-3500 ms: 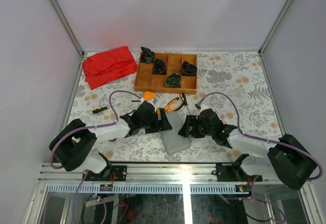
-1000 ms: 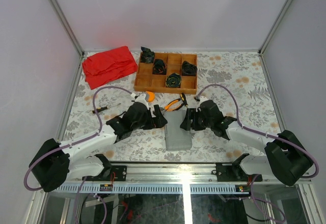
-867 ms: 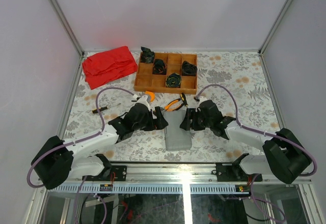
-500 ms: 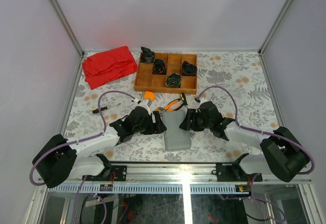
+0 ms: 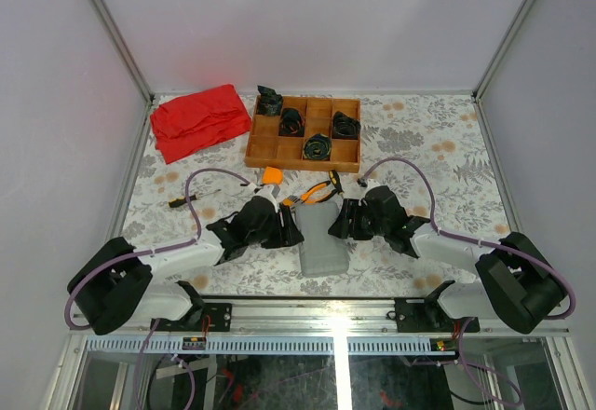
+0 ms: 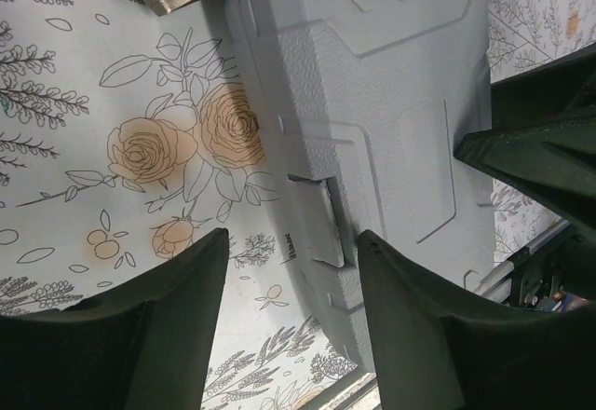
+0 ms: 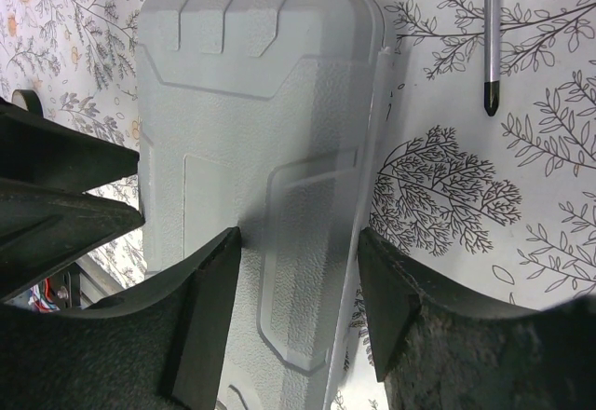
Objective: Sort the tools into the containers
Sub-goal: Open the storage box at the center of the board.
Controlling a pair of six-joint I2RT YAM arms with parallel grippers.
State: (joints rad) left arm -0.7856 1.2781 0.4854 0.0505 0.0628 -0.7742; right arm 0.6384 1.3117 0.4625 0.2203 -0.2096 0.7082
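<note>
As it lies, the grey case points lengthwise away (notched end, apparently).

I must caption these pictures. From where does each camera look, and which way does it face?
Top external: above and behind the arm bases, facing down onto the table; shows left gripper and right gripper flanking the grey tool case.
Left wrist: on the left arm, facing down at the case's latch edge; own fingers show.
Right wrist: on the right arm, facing down at the case's other edge; own fingers show.
Shared: both wrist views show the case and opposite gripper.
</note>
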